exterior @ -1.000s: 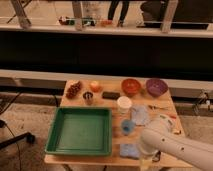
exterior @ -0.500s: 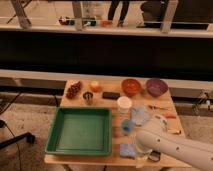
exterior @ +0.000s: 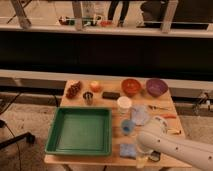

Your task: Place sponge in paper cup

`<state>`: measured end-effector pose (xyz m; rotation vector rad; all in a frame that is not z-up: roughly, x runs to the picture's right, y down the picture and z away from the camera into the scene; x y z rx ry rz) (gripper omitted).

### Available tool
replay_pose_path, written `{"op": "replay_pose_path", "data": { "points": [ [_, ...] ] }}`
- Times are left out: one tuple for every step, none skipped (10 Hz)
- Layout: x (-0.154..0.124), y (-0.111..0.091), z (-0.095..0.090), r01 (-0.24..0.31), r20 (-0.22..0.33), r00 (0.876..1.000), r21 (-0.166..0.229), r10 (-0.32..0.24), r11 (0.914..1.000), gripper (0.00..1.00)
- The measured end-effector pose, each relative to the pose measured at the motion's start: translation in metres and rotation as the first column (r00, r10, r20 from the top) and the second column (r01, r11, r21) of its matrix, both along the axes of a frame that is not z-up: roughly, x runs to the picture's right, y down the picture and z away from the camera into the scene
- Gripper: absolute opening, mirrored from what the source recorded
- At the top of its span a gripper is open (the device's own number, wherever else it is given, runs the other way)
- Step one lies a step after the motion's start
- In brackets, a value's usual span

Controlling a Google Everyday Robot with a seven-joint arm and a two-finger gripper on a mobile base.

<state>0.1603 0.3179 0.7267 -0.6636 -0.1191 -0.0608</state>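
At the front edge of the table point(exterior: 55, 159), right of the green tray point(exterior: 80, 131): the gripper point(exterior: 142, 161) hangs low off the tray's near right corner, fingers spread, nothing between them. The white arm point(exterior: 172, 149) runs in from the lower right, and its rounded joint is raised over the tabletop right of the tray.

The sponge point(exterior: 127, 150) lies flat on the table just right of the tray's near right corner. It is just beside the gripper on the tray side; whether the two touch, cannot tell.

Change over the last second: the arm has come down a little, and its joint still covers about the same part of the table right of the tray. The sponge has not shifted. The fingers are as wide as before.

Farther back, right of the tray's middle: a small blue cup point(exterior: 128, 126), with a pale cloth point(exterior: 140, 115) beyond it and farther from the tray.

Off the tray's far right corner: the paper cup point(exterior: 124, 104), upright, mouth up, well apart from the sponge.

Behind the tray's far edge: a dark metal cup point(exterior: 88, 97) and a black block point(exterior: 111, 95).

Back row beyond the tray, left to right: red grapes point(exterior: 74, 90), an orange fruit point(exterior: 95, 86), an orange bowl point(exterior: 131, 86) and a purple bowl point(exterior: 156, 87).
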Motion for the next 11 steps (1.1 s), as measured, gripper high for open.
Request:
{"op": "replay_pose_path", "data": {
  "points": [
    [0.000,0.001,0.002,0.000,0.000,1.000,-0.001,0.000,1.0000,0.80],
    [-0.001,0.002,0.003,-0.001,0.003,1.000,-0.004,0.001,1.0000,0.80],
    [-0.005,0.002,0.004,0.002,0.008,1.000,-0.006,-0.002,1.0000,0.80],
    [-0.007,0.003,0.005,0.002,0.012,1.000,-0.008,-0.002,1.0000,0.80],
    [-0.009,0.003,0.005,-0.001,0.013,1.000,-0.011,0.001,0.9999,0.80],
    [-0.011,0.003,0.006,-0.002,0.012,1.000,-0.011,0.002,0.9999,0.80],
    [-0.018,0.002,0.007,-0.002,0.014,1.000,-0.007,0.002,1.0000,0.80],
    [-0.021,0.000,0.007,-0.004,0.011,1.000,0.002,0.004,1.0000,0.80],
    [-0.022,-0.001,0.008,-0.004,0.009,1.000,0.008,0.004,1.0000,0.80],
    [-0.027,-0.002,0.010,-0.006,0.010,1.000,0.015,0.006,0.9999,0.80],
    [-0.029,-0.003,0.012,-0.006,0.011,1.000,0.019,0.006,0.9998,0.80]
  ]
}}
